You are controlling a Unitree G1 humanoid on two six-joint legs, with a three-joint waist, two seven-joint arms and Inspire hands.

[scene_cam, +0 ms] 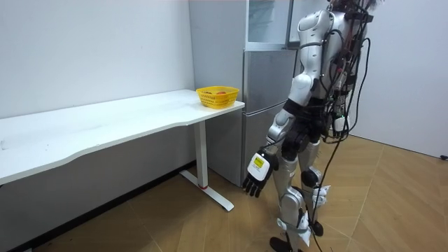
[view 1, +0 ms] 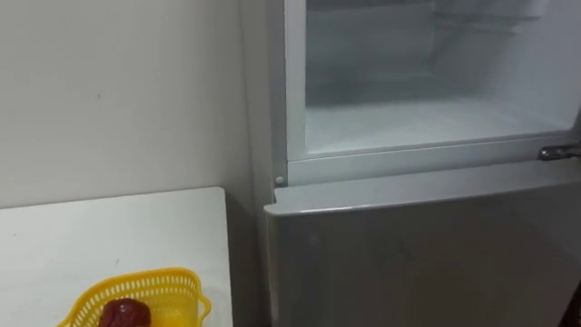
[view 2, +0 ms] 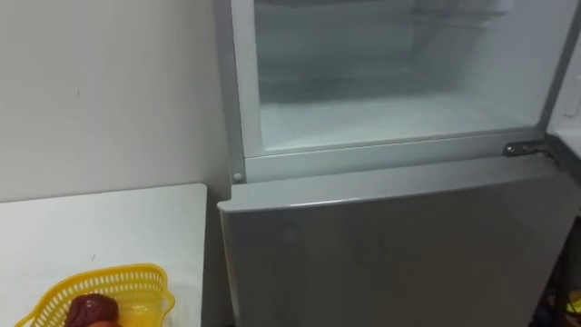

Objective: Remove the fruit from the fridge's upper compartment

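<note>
The upper fridge compartment [view 1: 427,100] stands open in front of me, and its white floor and back wall look bare; a shelf shows faintly at the top. Its door hinge [view 1: 558,153] is at the right edge. Below it the grey lower door [view 1: 427,254] is closed. In the room view I stand upright close to the fridge [scene_cam: 266,77], facing it. My left hand [scene_cam: 257,171] hangs low beside my leg, open, with relaxed fingers and nothing in it.
A white table [view 1: 109,245] stands to the left of the fridge against the wall. At its near end sits a yellow basket [view 1: 182,289] with a red item [view 1: 124,313] in it. Wooden floor [scene_cam: 392,203] lies behind me.
</note>
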